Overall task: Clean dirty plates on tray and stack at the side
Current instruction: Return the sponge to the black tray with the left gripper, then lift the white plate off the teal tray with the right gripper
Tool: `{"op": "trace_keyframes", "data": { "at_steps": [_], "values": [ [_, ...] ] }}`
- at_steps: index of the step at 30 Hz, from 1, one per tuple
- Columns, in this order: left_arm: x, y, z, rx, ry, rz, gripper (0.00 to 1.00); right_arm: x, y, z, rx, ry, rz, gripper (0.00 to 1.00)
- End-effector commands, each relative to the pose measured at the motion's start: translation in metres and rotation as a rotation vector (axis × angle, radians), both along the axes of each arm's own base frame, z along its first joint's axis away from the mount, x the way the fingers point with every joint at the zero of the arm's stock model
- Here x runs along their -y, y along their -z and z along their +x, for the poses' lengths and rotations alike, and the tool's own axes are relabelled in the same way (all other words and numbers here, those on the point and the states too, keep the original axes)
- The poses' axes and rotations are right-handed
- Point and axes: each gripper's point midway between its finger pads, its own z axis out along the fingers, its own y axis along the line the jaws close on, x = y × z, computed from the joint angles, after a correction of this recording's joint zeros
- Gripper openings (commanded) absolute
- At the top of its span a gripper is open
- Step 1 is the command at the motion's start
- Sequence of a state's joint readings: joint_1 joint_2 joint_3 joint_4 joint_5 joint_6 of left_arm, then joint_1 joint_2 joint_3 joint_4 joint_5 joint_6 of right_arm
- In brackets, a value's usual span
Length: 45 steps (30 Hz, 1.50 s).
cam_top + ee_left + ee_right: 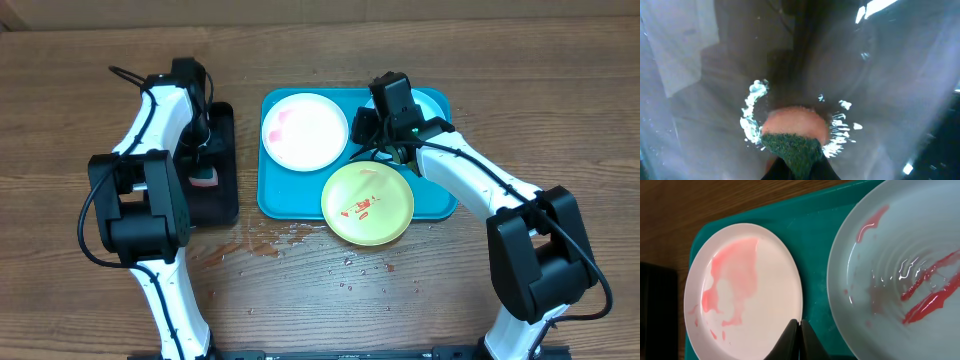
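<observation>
Three plates lie on the turquoise tray [275, 200]. The white plate [304, 130] carries pale pink smears, and the yellow-green plate [367, 203] at the tray's front edge has red marks. My right arm mostly covers the mint plate [432, 101]. In the right wrist view the white plate [745, 290] and the red-streaked mint plate [900, 270] flank my right gripper [800, 326]. It is shut, empty, with its tips at the white plate's right rim. My left gripper [797, 170] is shut on a pink-and-green sponge [795, 137], pressed down in water.
The black tray [222, 205] stands left of the turquoise one, and my left gripper [203, 160] holds the sponge [204, 181] in it. Water drops [270, 240] dot the wooden table in front of both trays. White glints on the water ring the sponge.
</observation>
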<state>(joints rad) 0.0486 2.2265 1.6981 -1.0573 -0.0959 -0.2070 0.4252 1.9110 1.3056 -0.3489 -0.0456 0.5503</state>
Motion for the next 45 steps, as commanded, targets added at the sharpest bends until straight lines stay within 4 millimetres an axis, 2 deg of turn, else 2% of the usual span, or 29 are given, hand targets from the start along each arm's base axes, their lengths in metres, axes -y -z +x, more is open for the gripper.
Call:
{"op": "trace_keyframes", "data": {
  "at_steps": [1,2,4,5,9,15,17,21,23,26,30,37,45],
  "values": [
    [-0.002,0.008,-0.007,-0.018,-0.039,-0.016,0.45,0.001,-0.019,0.007,0.043,0.003,0.007,0.04],
    [-0.002,0.008,-0.007,-0.019,-0.039,-0.017,0.68,0.001,-0.019,0.007,0.044,0.003,0.007,0.04],
    [-0.001,0.006,-0.006,-0.016,-0.039,-0.019,0.86,0.001,-0.019,0.007,0.044,0.003,0.007,0.04],
    [-0.001,0.003,-0.005,-0.015,-0.039,-0.019,0.90,0.001,-0.018,0.007,0.043,0.002,0.006,0.04],
    [0.000,-0.025,0.007,0.027,-0.031,-0.017,0.91,0.000,-0.019,0.007,0.043,0.001,0.007,0.08],
    [0.014,-0.104,0.032,0.233,0.004,-0.013,0.96,-0.004,-0.015,0.006,0.041,-0.008,0.006,0.29],
    [0.022,-0.130,0.034,0.304,0.032,-0.013,0.98,-0.005,-0.010,0.005,0.031,-0.010,0.003,0.37],
    [0.040,-0.171,0.034,0.409,0.093,-0.014,1.00,-0.014,0.004,-0.001,-0.017,-0.049,0.034,0.39],
    [0.047,-0.185,0.032,0.440,0.118,-0.016,1.00,-0.018,0.009,-0.003,-0.033,-0.065,0.047,0.42],
    [0.055,-0.195,0.031,0.466,0.149,-0.017,1.00,-0.024,0.014,-0.006,-0.042,-0.078,0.044,0.48],
    [0.057,-0.196,0.031,0.471,0.154,-0.019,1.00,-0.035,0.025,-0.011,-0.055,-0.101,0.038,0.53],
    [0.058,-0.197,0.031,0.474,0.154,-0.019,1.00,-0.046,0.040,-0.010,-0.056,-0.115,0.040,0.54],
    [0.058,-0.197,0.031,0.474,0.154,-0.019,1.00,-0.044,0.061,-0.008,-0.076,-0.101,0.024,0.55]
  ]
}}
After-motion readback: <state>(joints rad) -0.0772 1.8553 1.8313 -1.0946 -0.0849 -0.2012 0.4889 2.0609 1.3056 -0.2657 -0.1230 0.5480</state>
